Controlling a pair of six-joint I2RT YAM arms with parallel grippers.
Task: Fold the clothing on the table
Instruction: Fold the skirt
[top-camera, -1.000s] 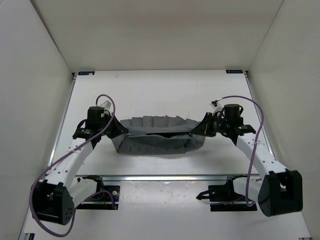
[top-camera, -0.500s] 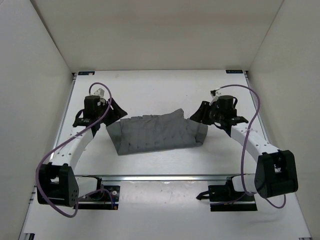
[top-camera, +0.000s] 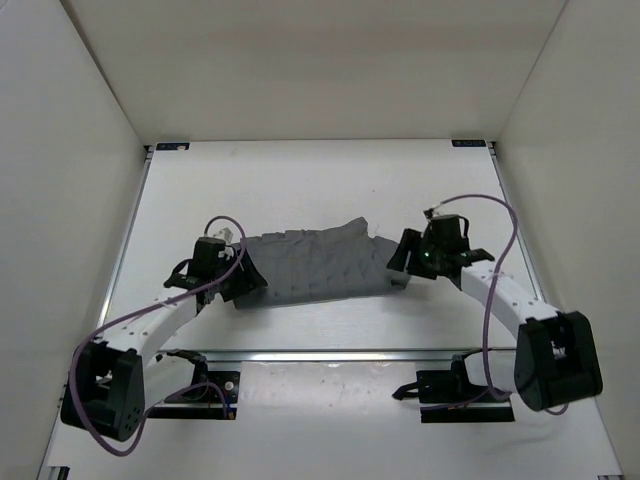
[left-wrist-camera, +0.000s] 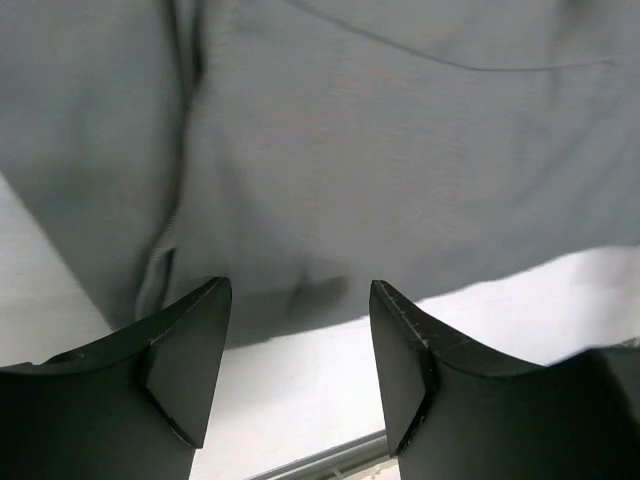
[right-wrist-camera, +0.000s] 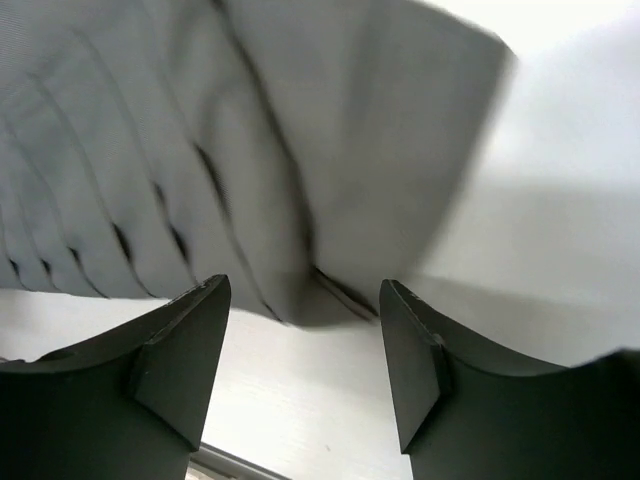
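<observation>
Bases of both arms sit at the near edge of the table (top-camera: 320, 180), just behind a metal rail (top-camera: 330, 352) that crosses it. A little farther in, the left gripper (top-camera: 244, 278) faces the left end of the clothing (top-camera: 320, 262), its jaws standing well apart with nothing between them. In its wrist view the fingertips reach just past the fabric's near hem. The right gripper (top-camera: 404, 256) is spread wide at the right end and is also empty.

A second ago both were clamped on the garment, holding its edge lifted and stretched between them. They have since let go, and the left one has drawn back toward the near side.

The clothing now lies loose across the middle of the table as a folded, rumpled grey band. Its pleats show, and one corner peaks on the far side. Beyond it the white tabletop runs to its far edge, and white enclosure walls (top-camera: 320, 70) rise on three sides.
</observation>
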